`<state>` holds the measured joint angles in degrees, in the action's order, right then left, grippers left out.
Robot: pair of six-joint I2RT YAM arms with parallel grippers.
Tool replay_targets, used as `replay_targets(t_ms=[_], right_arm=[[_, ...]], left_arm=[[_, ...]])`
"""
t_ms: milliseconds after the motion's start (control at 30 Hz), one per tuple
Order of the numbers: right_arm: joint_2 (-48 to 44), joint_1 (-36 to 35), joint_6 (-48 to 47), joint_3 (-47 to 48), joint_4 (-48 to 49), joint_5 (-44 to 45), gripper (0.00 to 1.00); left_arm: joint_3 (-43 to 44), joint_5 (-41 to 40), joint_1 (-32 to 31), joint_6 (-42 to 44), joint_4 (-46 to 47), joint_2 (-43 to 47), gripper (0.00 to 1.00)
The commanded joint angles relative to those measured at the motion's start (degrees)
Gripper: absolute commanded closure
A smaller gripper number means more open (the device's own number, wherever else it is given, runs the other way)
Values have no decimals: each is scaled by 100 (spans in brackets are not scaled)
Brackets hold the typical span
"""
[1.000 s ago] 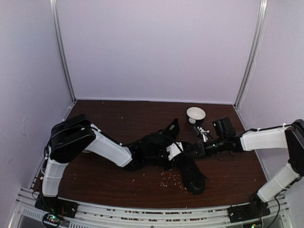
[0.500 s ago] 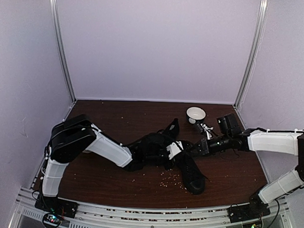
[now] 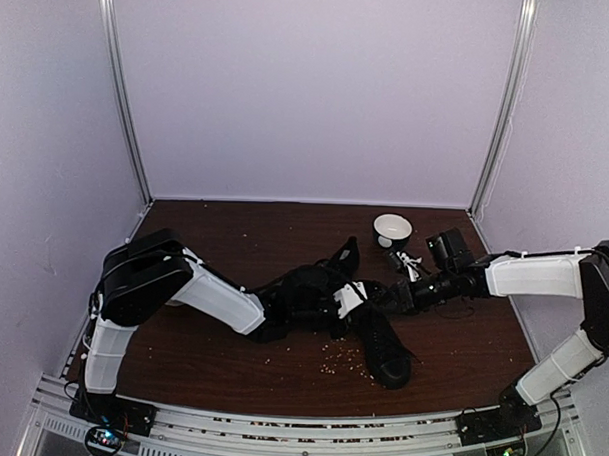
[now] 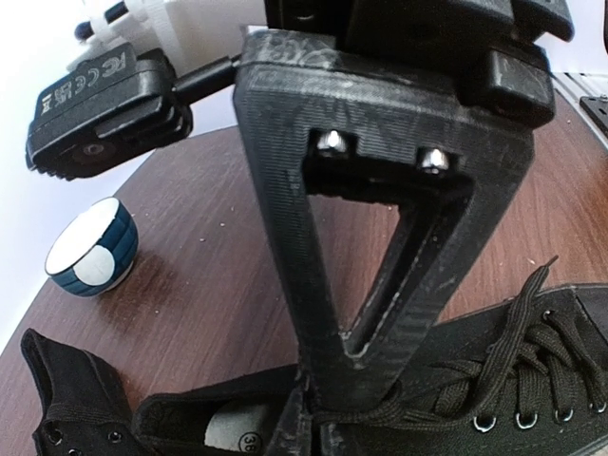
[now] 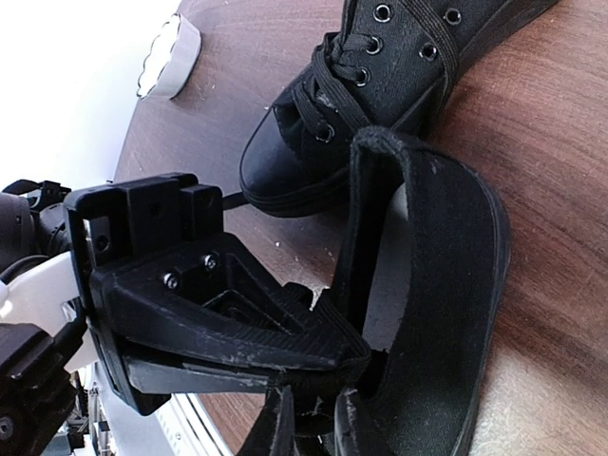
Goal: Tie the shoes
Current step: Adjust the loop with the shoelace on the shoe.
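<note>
Two black shoes lie mid-table: one [image 3: 385, 349] with its toe toward the near edge, the other [image 3: 304, 288] partly under my left arm. My left gripper [image 3: 350, 302] and right gripper [image 3: 384, 299] meet tip to tip between them. In the left wrist view the left gripper [image 4: 315, 420] is shut on a black lace running toward the laced shoe [image 4: 518, 385]. The left gripper's finger fills the middle of that view. In the right wrist view the right gripper [image 5: 312, 394] stands slightly open over the shoe opening [image 5: 446, 275], with a black strand in the gap.
A white bowl with a blue outside [image 3: 392, 229] [image 4: 90, 249] stands behind the right gripper. Light crumbs [image 3: 345, 362] are scattered on the brown table [image 3: 214, 235] near the shoes. Lilac walls close in three sides.
The right arm pulled out to the right half a second ago and has come back left toward the shoes. Its jaws have parted slightly. The left gripper closed fully and stayed put.
</note>
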<state>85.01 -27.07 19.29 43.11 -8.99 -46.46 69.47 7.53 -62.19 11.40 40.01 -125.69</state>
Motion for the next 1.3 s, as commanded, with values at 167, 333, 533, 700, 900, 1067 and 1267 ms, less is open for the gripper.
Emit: replay_targets(t_ms=[167, 333, 533, 700, 900, 1067, 1267], right_arm=[[349, -104, 110, 81, 395, -345, 82], [559, -182, 320, 19, 774, -509, 82], [535, -211, 382, -17, 832, -588, 97], [337, -141, 261, -62, 627, -385, 100], [-87, 32, -108, -2, 141, 65, 100], [-201, 104, -190, 39, 17, 127, 100], [-271, 138, -288, 99, -159, 120, 100]], left_arm=[[11, 118, 23, -189, 650, -82, 100], [136, 354, 23, -505, 800, -193, 100], [159, 290, 23, -665, 992, -246, 100], [50, 184, 23, -564, 944, -181, 100], [-201, -415, 23, 116, 499, 86, 92], [-241, -671, 23, 589, 199, 193, 84], [-210, -638, 27, 828, -32, 265, 78]])
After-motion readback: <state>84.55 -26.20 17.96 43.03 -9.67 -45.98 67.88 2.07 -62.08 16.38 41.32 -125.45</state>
